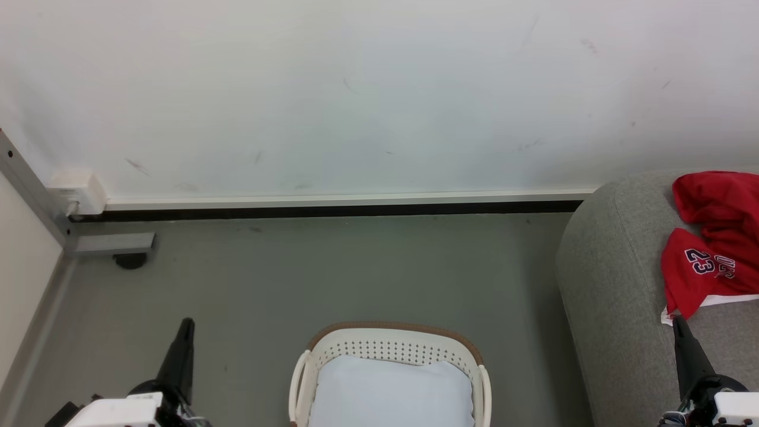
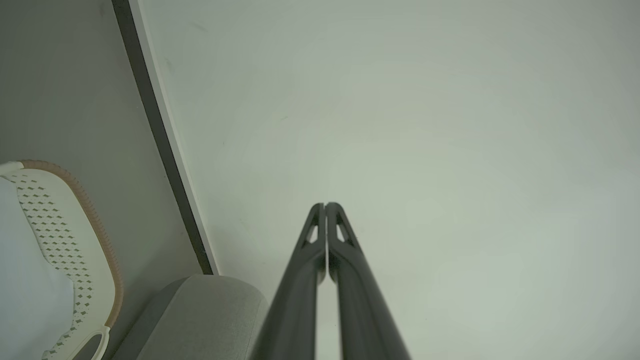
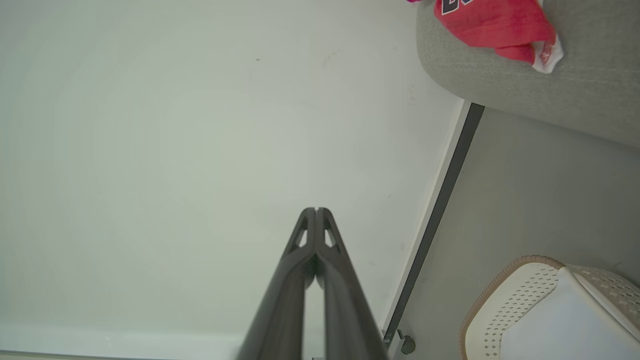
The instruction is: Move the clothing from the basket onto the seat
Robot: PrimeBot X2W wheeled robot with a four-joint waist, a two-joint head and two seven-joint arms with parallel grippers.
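On seat (image 1: 616, 284): one red clothing (image 1: 720, 237) heap | basket (image 1: 394, 327): one pad (image 1: 391, 391) | left claw (image 1: 187, 323), right claw (image 1: 678, 321): pressed together

Red clothing (image 1: 718, 261) marked 23 crumpled on grey seat (image 1: 611, 284), white brown-rimmed basket (image 1: 391, 349) upright near seat's arm

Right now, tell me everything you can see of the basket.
The basket is small, oval, white plastic, with perforated walls, a brown rim and white side handles. It stands upright on the grey floor, left of the sofa and apart from it. A pale pad lies inside; the red clothing is not in it.
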